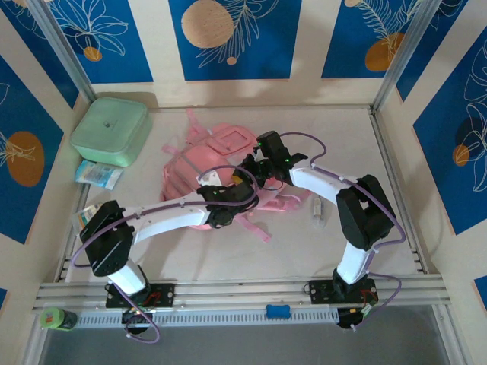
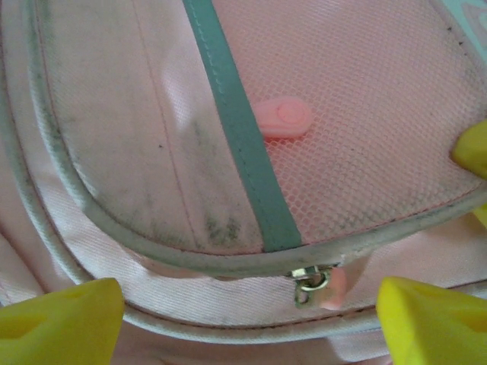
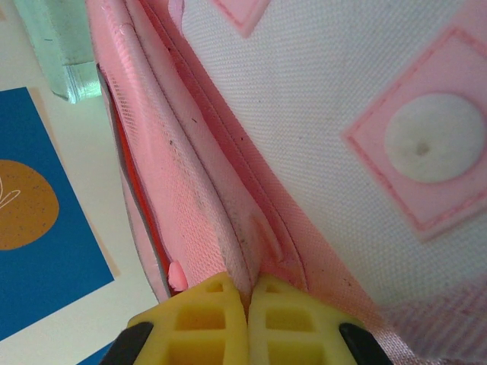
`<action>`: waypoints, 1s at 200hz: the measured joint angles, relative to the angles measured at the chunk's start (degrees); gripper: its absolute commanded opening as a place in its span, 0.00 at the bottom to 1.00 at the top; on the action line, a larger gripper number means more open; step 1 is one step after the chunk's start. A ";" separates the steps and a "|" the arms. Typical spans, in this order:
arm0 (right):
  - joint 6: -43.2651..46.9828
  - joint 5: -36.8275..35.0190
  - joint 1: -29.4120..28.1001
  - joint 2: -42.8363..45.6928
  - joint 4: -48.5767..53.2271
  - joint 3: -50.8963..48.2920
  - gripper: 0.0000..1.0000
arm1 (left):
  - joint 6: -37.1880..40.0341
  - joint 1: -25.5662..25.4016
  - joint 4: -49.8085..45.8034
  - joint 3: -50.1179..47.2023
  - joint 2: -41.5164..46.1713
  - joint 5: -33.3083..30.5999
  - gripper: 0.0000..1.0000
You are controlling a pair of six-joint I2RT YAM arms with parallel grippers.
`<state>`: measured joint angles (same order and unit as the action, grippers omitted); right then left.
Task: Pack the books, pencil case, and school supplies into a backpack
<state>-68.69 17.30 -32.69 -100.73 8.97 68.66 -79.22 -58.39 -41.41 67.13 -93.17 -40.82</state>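
We find the backpack (image 1: 190,163) lying flat on the worktop (image 1: 319,251), directly beneath both hands.

**Left hand.** The left hand (image 2: 247,323) hangs just above the pink fabric. Its yellow fingers (image 2: 65,323) are set wide apart and grip nothing. Between the two fingertips, just ahead of them, sits a metal zipper slider (image 2: 308,281) with a pink pull tab (image 2: 335,287). Further ahead of the hand lies a mesh pocket (image 2: 365,114). A teal strip (image 2: 240,144) runs across this pocket, and a second pink tab (image 2: 285,119) lies just beside the strip.

**Right hand.** The right hand (image 3: 247,308) has its fingers pressed together, clamped on a fold at the edge of the backpack. Ahead and to the right of the fingers, we see a pale panel carrying a pink square patch (image 3: 426,152).

**Surroundings.** In the overhead view, the two hands nearly meet over the near side of the backpack. A mint-green box (image 1: 110,131) stands well to the left of the left hand, and a small packet (image 1: 99,173) lies just beside the box. A small white object (image 1: 316,209) lies on the worktop near the right forearm; we cannot tell what it is.
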 measured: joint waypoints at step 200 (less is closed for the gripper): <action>-0.61 -0.15 -0.17 0.00 -0.15 0.00 0.00 | -3.72 1.88 8.68 2.23 -4.52 4.74 0.40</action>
<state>-69.30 17.15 -32.86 -100.73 8.82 68.66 -82.94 -56.51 -32.73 69.36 -97.69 -36.07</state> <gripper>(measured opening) 0.052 0.398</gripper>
